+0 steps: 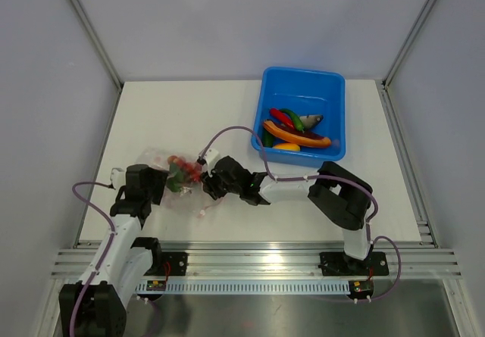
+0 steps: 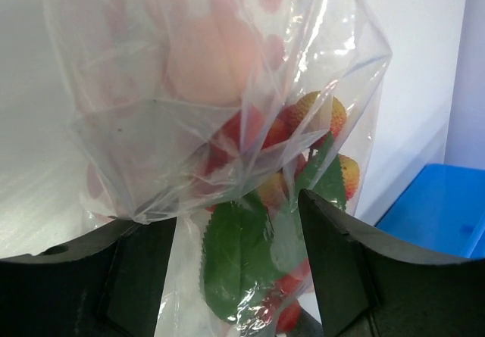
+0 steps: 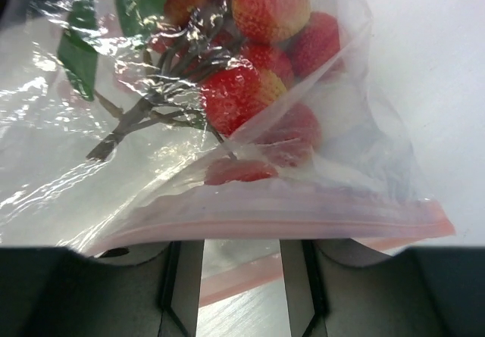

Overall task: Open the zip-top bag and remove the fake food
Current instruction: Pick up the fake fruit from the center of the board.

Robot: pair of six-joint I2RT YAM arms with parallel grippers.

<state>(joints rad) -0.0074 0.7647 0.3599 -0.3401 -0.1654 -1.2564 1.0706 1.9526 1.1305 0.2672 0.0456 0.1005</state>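
Up top, the fixed camera looks down from above and behind the arm bases. It takes in the whole desk (image 1: 151, 117), out to the blue tub (image 1: 303, 73) at the back, just right of centre. Over to the left wrist camera: it's right up close, peering out between the left pincer's (image 2: 235, 227) fingers, with the tub at its right edge. The right wrist camera sits just as near, low over the right pincer (image 3: 242, 273). All three views share the zip-top bag (image 1: 158, 158) and the red fruit bunch (image 3: 242, 95) inside.
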